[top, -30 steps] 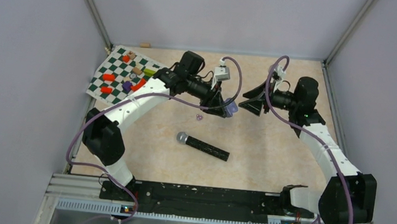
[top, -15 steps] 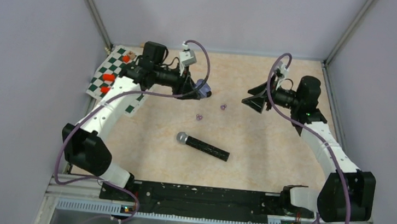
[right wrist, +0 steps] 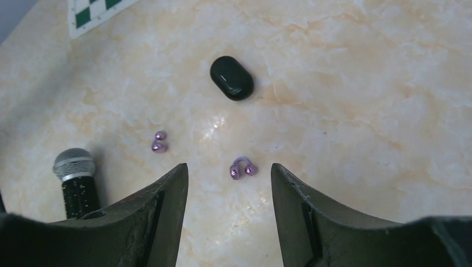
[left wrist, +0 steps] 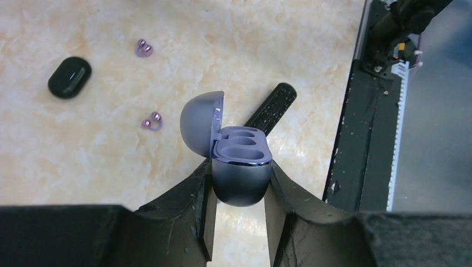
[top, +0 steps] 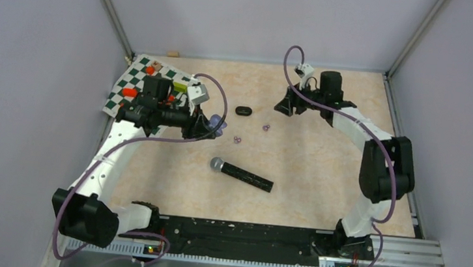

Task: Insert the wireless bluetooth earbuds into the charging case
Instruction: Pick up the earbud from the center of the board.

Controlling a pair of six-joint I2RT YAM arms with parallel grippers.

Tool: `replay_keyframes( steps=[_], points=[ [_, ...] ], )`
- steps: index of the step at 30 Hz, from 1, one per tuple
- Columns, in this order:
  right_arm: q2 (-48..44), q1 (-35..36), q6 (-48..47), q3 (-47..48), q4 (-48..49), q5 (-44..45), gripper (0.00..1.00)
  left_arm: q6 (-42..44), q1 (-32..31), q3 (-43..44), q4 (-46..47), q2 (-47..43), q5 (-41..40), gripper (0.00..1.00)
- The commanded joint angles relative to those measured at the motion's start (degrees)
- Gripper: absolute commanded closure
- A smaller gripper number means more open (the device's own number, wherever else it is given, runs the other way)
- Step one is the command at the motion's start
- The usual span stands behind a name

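From the left wrist, the microphone [left wrist: 273, 108] hides mostly behind the charging case [left wrist: 240, 178] — only its handle end shows.

The right pincer [right wrist: 228, 169] is seen with its two dark fingers [right wrist: 167, 211] spread apart over the marbled desk [right wrist: 362, 100], nothing caught between them, and one purple earbud [right wrist: 242, 168] is framed just beyond the gap between the tips. A second purple earbud [right wrist: 159, 142] is spotted off to the left, apart from the first, with a closed black oval case [right wrist: 231, 77] lying farther up. The microphone [right wrist: 75, 172] is glimpsed at the left edge, its mesh head uppermost in the picture, and a corner of the checkered mat [right wrist: 94, 10] is caught at the top left.
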Motion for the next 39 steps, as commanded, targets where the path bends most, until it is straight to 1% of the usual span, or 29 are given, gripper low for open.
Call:
replay_keyframes(
  steps=[1,5,8,10,13,21,27,39],
  points=[
    [7.0,3.2,-2.7,6.4,-3.7,8.5,0.45,3.2,2.9,-3.3,0.5,-4.9,-1.7,1.00],
    [12.4,4.3,-4.0,11.2,-6.7,11.6,0.45,4.9,3.4,-4.9,-0.8,-5.3,-0.3,1.00],
    [15.5,4.7,-3.9,13.3,-7.5,14.0,0.46,5.4,3.4,-6.5,0.2,-5.4,1.9,1.00],
    [17.0,5.4,-4.2,14.3,-7.9,16.0,0.46,5.8,3.5,-7.6,0.9,-5.8,1.5,1.00],
    [18.5,6.4,-4.1,14.3,-7.7,19.3,0.45,5.4,3.9,-9.7,2.4,-7.4,0.3,1.00],
    [20.4,8.4,-2.6,14.5,-7.5,28.3,0.45,3.7,8.1,-12.9,6.0,-12.0,4.8,1.00],
    [20.8,8.7,-2.3,14.3,-7.5,28.8,0.45,2.2,8.5,-13.5,7.5,-11.0,5.9,1.00],
    [23.0,9.8,-2.8,14.8,-8.8,26.7,0.44,1.5,8.8,-14.4,9.0,-11.0,6.6,1.00]
  ],
)
